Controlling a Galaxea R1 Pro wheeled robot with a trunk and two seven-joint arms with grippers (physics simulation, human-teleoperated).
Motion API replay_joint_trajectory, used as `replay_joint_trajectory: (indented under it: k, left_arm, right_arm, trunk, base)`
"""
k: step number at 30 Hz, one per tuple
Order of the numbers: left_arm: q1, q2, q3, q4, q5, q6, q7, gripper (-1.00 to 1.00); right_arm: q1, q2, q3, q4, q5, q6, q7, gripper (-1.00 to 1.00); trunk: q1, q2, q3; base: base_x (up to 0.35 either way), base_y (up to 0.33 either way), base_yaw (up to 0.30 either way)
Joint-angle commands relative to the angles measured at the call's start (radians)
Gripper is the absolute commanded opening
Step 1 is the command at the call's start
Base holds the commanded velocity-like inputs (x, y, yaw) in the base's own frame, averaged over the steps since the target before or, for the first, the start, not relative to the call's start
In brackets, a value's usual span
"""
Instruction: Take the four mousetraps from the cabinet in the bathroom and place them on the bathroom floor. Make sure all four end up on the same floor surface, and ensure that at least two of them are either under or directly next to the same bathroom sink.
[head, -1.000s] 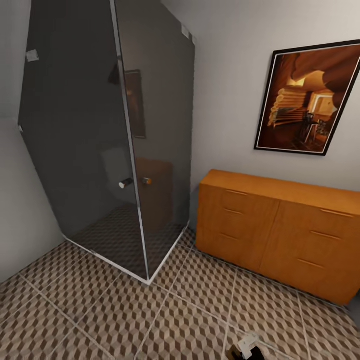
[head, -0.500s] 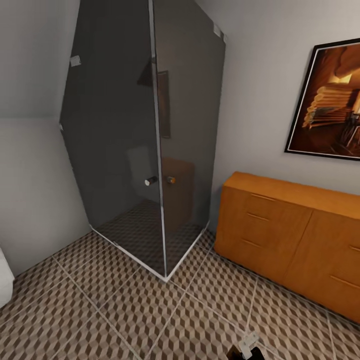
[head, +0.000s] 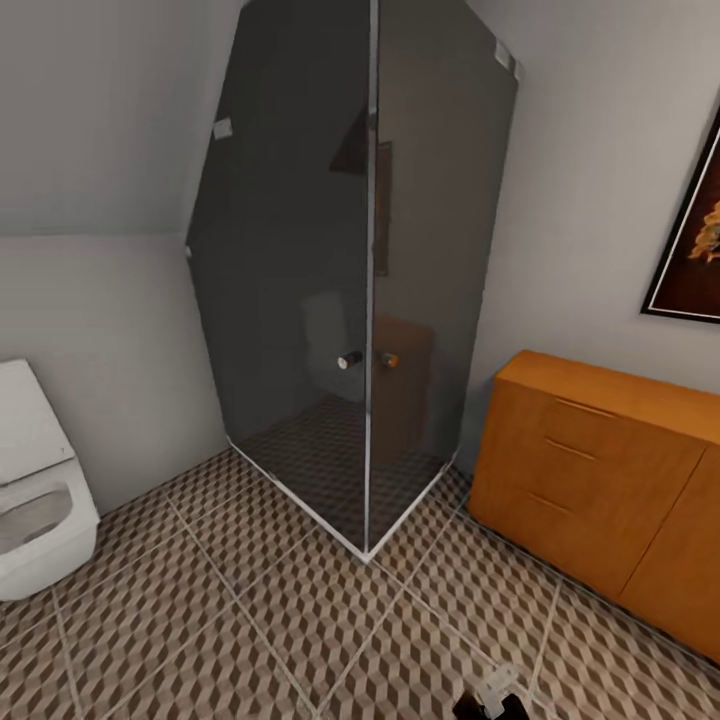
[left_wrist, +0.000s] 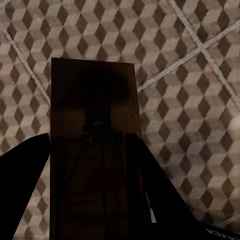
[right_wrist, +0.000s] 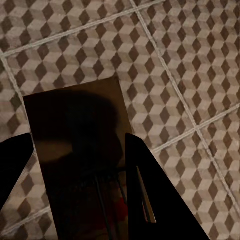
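Observation:
A dark brown mousetrap with wire parts sits between the dark fingers of my left gripper, which is shut on it above the cube-patterned bathroom floor. My right gripper is shut on a second mousetrap, also over the floor. The orange-brown cabinet stands against the wall at the right of the head view, its drawers closed. The sink is out of view.
A dark glass shower enclosure fills the corner ahead. A white toilet stands at the left edge. A framed picture hangs above the cabinet. Tiled floor lies between them. A dark and white arm part shows at the bottom edge.
The head camera has swung left: shower, cabinet and picture slid right in the picture, and the toilet has come into sight. Nothing in the room itself has moved.

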Motion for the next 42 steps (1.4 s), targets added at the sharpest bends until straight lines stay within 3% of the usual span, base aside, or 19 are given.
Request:
replay_joint_trajectory:
  k: [1,11,18,21,42]
  left_arm:
    - [-0.001,0.001,-0.008,-0.002,0.010,-0.007,0.005,-1.00]
    - [-0.001,-0.001,-0.008,0.086,0.013,-0.006,0.006,-1.00]
    - [0.002,-0.012,-0.009,0.085,0.010,-0.004,0.005,-1.00]
    - [0.008,-0.010,-0.009,0.087,0.010,-0.004,0.005,-1.00]
    - [0.025,-0.001,-0.010,0.090,0.010,-0.003,0.007,-1.00]
  right_arm:
    - [-0.001,0.000,0.008,0.001,-0.002,-0.003,0.000,-1.00]
    - [-0.001,-0.006,0.006,-0.001,-0.017,-0.005,0.000,-1.00]
    - [-0.001,-0.006,0.006,0.000,-0.118,-0.003,0.000,-1.00]
    - [-0.001,-0.006,0.006,0.004,-0.134,-0.001,0.000,-1.00]
    - [-0.001,-0.001,0.008,0.024,-0.137,-0.002,0.000,-1.00]
  trunk:
    - [0.000,-0.001,-0.001]
    - [0.000,-0.001,-0.001]
    - [0.000,-0.001,-0.001]
    - [0.000,-0.001,-0.001]
    - [0.000,-0.001,-0.001]
  base:
    - [0.000,0.000,0.292]
    - [0.000,0.000,0.292]
    - [0.000,0.000,0.292]
    - [0.000,0.000,0.292]
    - [0.000,0.000,0.292]
